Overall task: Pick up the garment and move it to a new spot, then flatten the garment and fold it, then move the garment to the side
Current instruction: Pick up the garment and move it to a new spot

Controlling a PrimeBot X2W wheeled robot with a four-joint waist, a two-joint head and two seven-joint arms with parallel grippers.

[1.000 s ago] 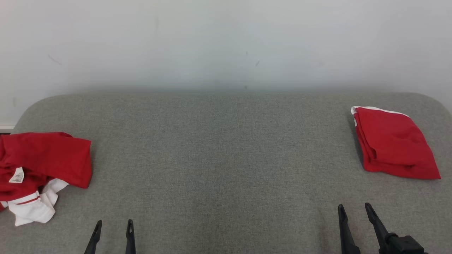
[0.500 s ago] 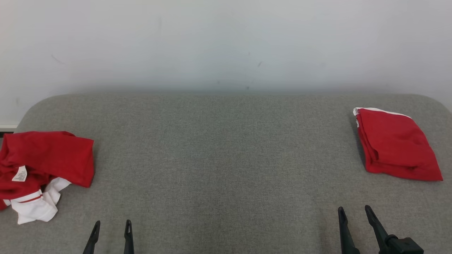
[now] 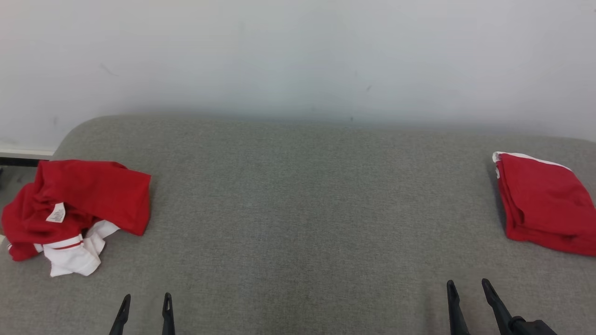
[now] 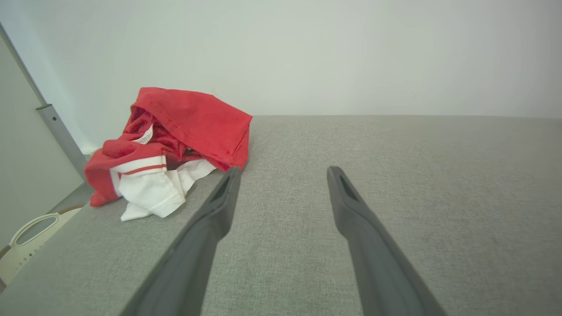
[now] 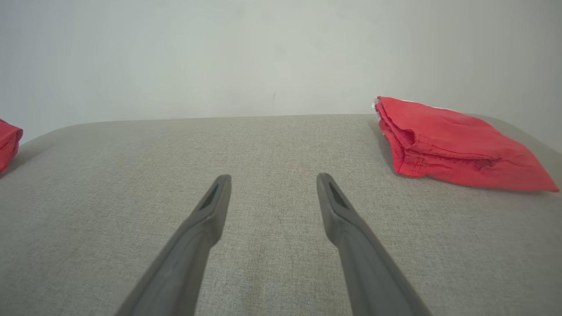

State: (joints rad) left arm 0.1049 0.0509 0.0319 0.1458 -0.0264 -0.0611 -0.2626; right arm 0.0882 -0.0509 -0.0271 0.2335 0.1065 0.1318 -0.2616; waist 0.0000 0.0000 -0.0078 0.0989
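Observation:
A crumpled red and white garment (image 3: pixel 77 209) lies in a heap at the left end of the grey cushioned surface (image 3: pixel 302 209); the left wrist view shows this garment (image 4: pixel 175 140) ahead and to the left of my fingers. My left gripper (image 3: pixel 145 298) stands open at the bottom left, short of the heap and empty. My right gripper (image 3: pixel 468 284) stands open at the bottom right, empty too. In the wrist views both the left gripper (image 4: pixel 283 171) and the right gripper (image 5: pixel 271 177) hover over bare fabric.
A folded red garment (image 3: pixel 547 209) lies at the right end, also seen folded (image 5: pixel 452 142) in the right wrist view. A pale wall (image 3: pixel 298 56) backs the surface. Past the left edge are a grey post (image 4: pixel 61 136) and a white handled thing (image 4: pixel 26 232) on the floor.
The head camera has turned left, so everything sits further right in its view. Both grippers stay open and empty, a little lower in the picture.

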